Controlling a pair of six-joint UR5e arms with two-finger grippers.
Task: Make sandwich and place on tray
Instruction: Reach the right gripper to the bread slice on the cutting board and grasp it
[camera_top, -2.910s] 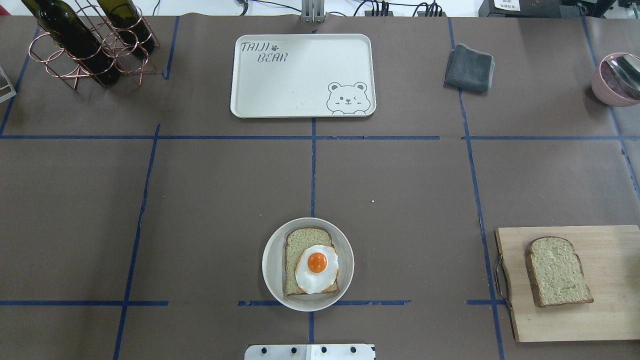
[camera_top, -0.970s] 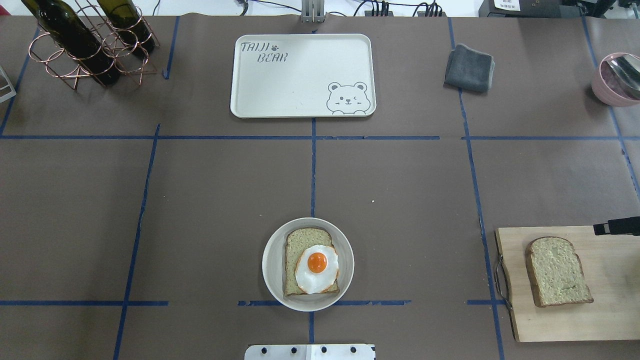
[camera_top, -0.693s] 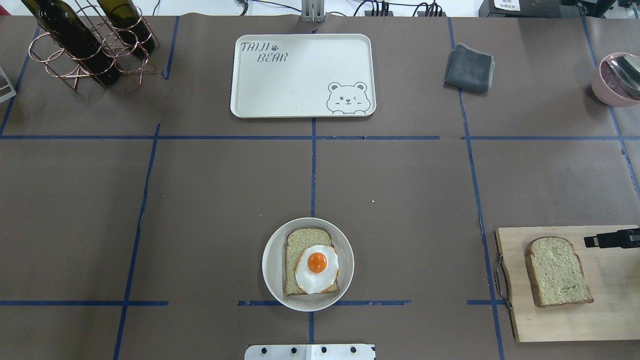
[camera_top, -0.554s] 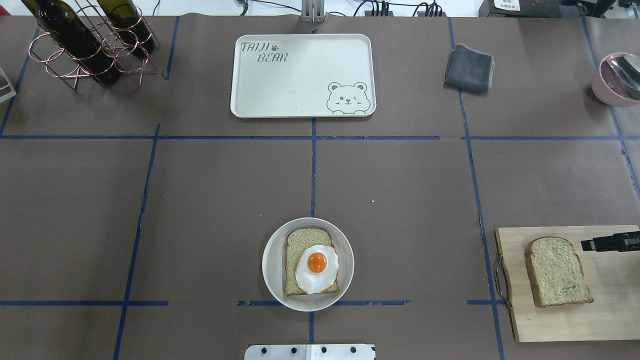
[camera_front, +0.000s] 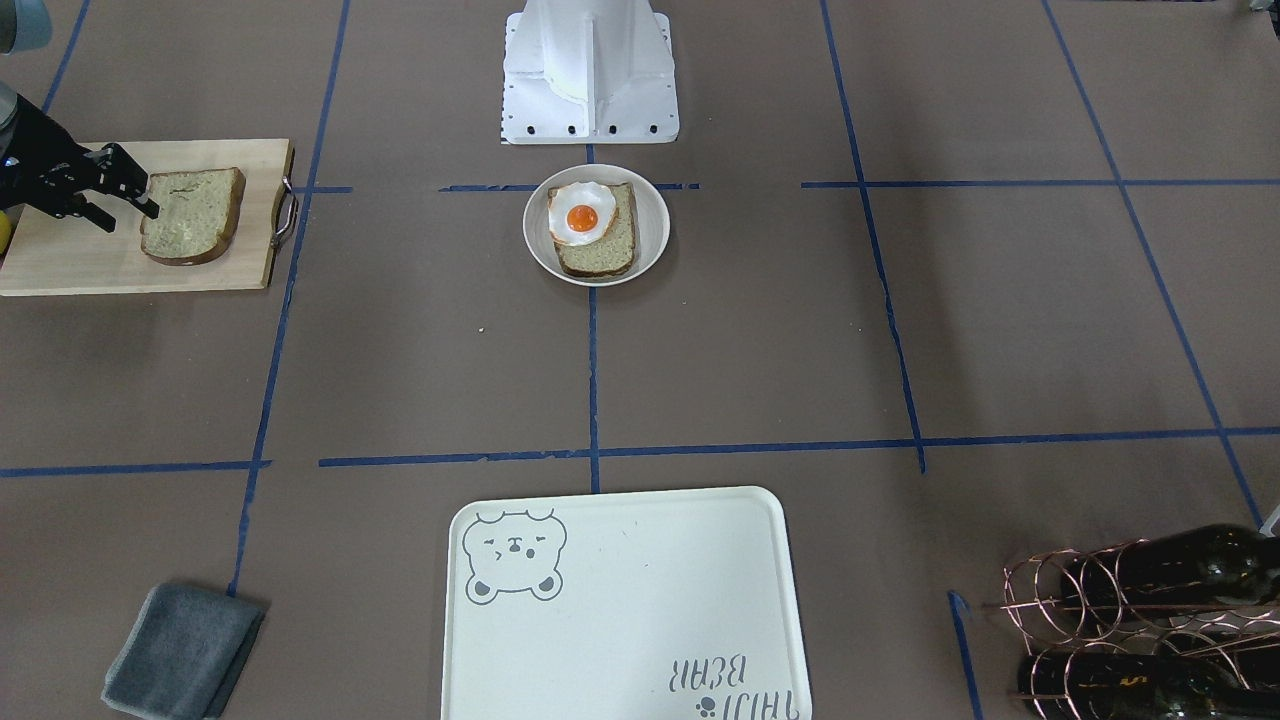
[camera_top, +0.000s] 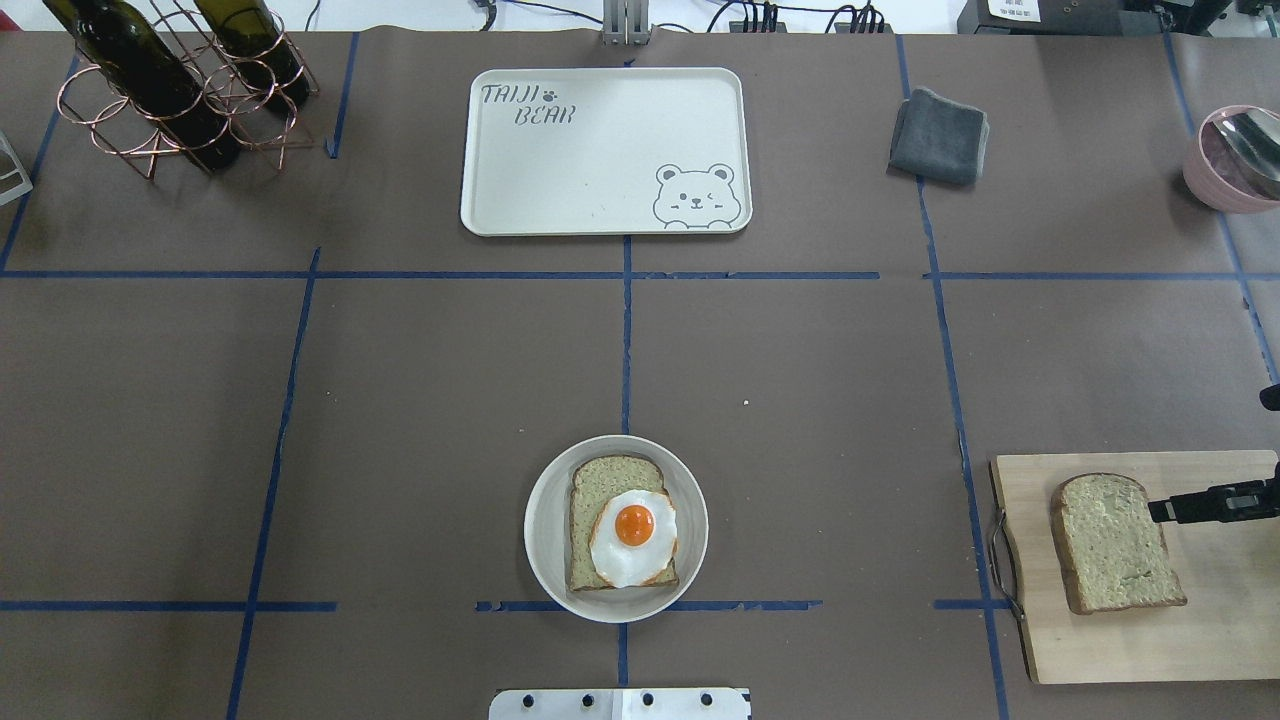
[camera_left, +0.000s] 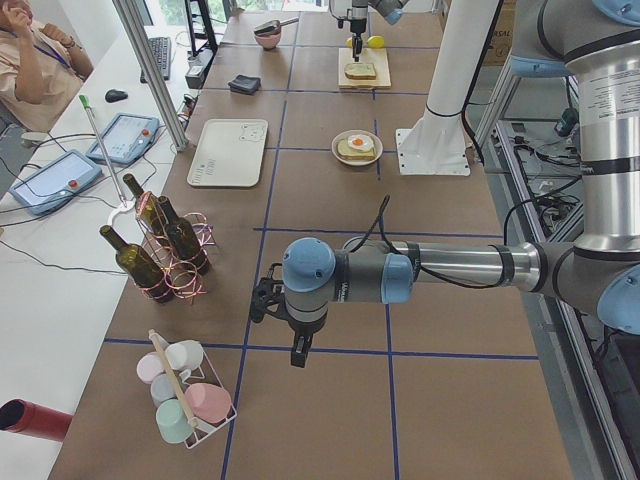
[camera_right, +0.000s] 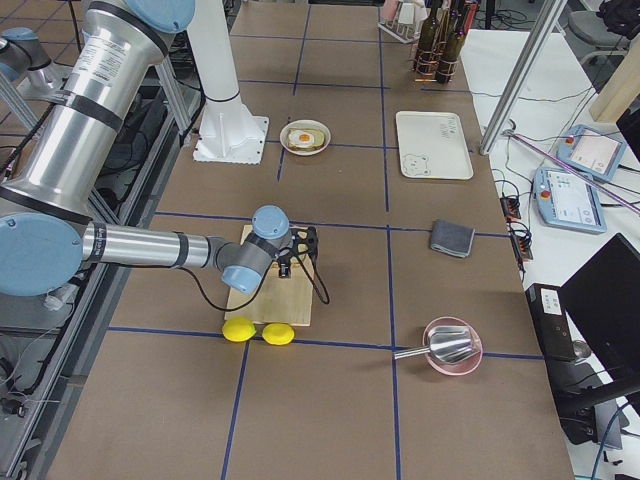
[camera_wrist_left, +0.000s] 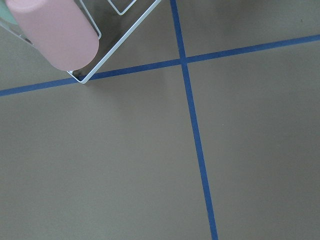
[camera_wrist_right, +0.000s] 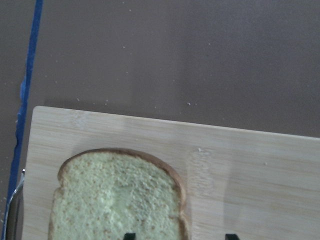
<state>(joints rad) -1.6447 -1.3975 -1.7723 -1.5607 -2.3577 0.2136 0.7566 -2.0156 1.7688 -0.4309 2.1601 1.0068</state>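
One bread slice (camera_top: 600, 480) with the fried egg (camera_top: 633, 535) on it lies on a small round plate (camera_top: 545, 500) near the robot's base. A second slice (camera_top: 1110, 545) lies on the wooden board (camera_top: 1100, 640) at the near right. The cream bear tray (camera_top: 600, 150) sits bare at the far middle. My right gripper (camera_top: 1165, 508) is open just above the second slice's right edge; in the right wrist view (camera_wrist_right: 179, 235) one fingertip is over the bread (camera_wrist_right: 115, 200) and one over the board. My left gripper (camera_left: 295, 350) hangs over bare table far to the left; it is open.
A grey cloth (camera_top: 938, 135) lies right of the tray. A pink bowl with a metal scoop (camera_top: 1235, 160) is at the far right. A wire rack with wine bottles (camera_top: 180, 85) stands far left. Two lemons (camera_right: 255, 330) lie beside the board. A cup rack (camera_left: 185, 395) stands near the left arm.
My right gripper has come in from the right edge and moved left and nearer over the board, up to the second slice's right edge. Bread, egg and tray have not moved.
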